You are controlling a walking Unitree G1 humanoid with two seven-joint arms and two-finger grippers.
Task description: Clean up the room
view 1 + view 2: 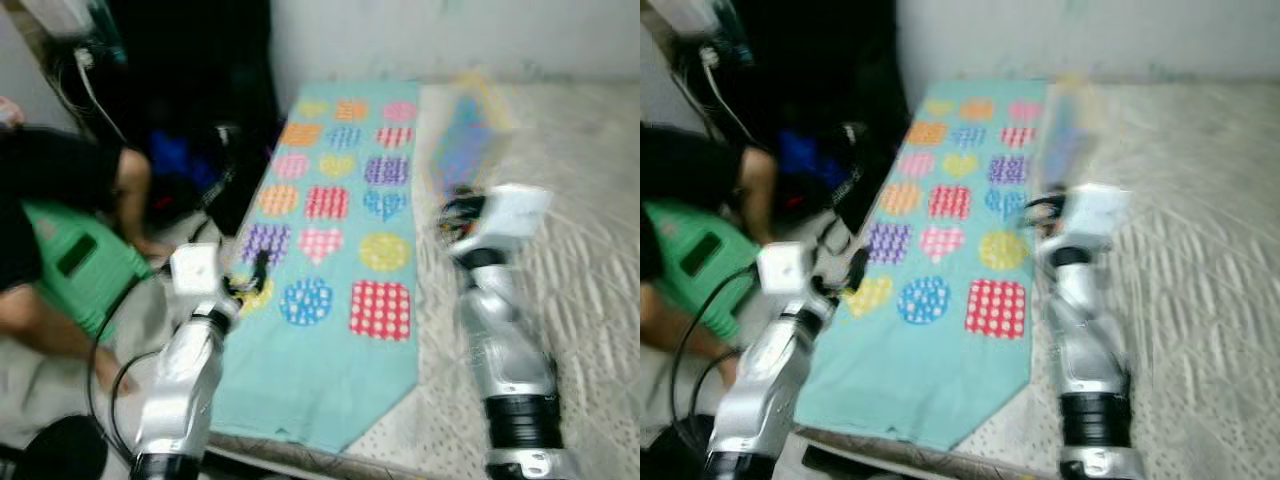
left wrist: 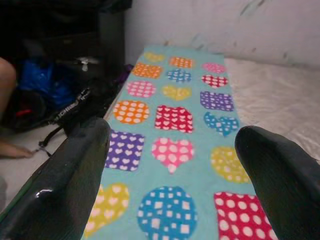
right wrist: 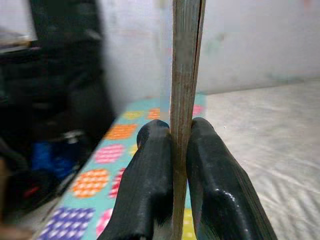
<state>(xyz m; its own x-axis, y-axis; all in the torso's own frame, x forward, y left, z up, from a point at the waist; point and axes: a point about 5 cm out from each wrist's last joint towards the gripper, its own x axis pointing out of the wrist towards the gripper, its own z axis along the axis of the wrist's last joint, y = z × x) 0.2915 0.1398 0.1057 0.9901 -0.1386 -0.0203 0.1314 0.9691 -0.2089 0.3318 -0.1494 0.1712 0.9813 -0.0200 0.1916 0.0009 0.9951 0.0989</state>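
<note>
Right tool (image 3: 172,175) is clamped on a thin book (image 3: 185,65), edge-on and upright, held above the bed (image 1: 590,200) beside the heart-print blanket (image 1: 340,230). Left tool (image 2: 172,165) hangs spread wide over the blanket, holding nothing.

Both head views look forward and down from above the near end of the bed (image 1: 560,200), sharing the teal blanket (image 1: 330,340) with coloured hearts, both arms and a person crouched at far left. The left wrist view looks low along that blanket toward the far wall (image 2: 240,25). The right wrist view faces the same wall, very close on a thin flat board (image 3: 184,75).
</note>
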